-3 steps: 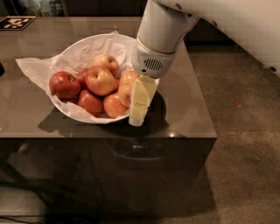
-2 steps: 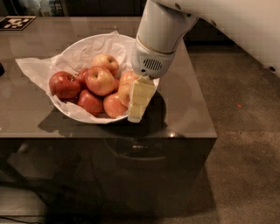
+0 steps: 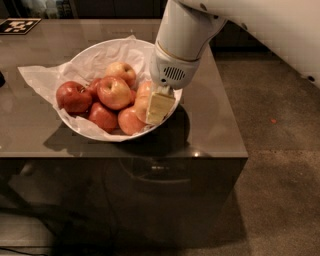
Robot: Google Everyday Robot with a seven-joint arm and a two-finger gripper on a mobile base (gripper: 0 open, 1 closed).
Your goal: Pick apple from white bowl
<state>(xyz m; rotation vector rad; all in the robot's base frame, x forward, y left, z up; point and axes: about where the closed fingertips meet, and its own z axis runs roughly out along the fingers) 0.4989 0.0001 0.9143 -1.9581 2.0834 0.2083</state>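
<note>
desk (image 3: pixel 215 130): dark glossy top, reflective, dark front panel under it. black-and-white marker tag (image 3: pixel 19 25) lies flat at its far left corner. floor (image 3: pixel 280 190) to the right: brown, speckled, with one small red speck (image 3: pixel 272 120). dark cabinets (image 3: pixel 115 9) behind the desk. dim warm light, soft shadows on the top. claw (image 3: pixel 159 106) sits in the white bowl's right side.

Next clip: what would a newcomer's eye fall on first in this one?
First, the big white arm coming in from the upper right, with its hand down in the right side of the white bowl, against the pale apple. Next, the red apples piled on crumpled paper in that bowl, bright against the dark glossy table.
</note>
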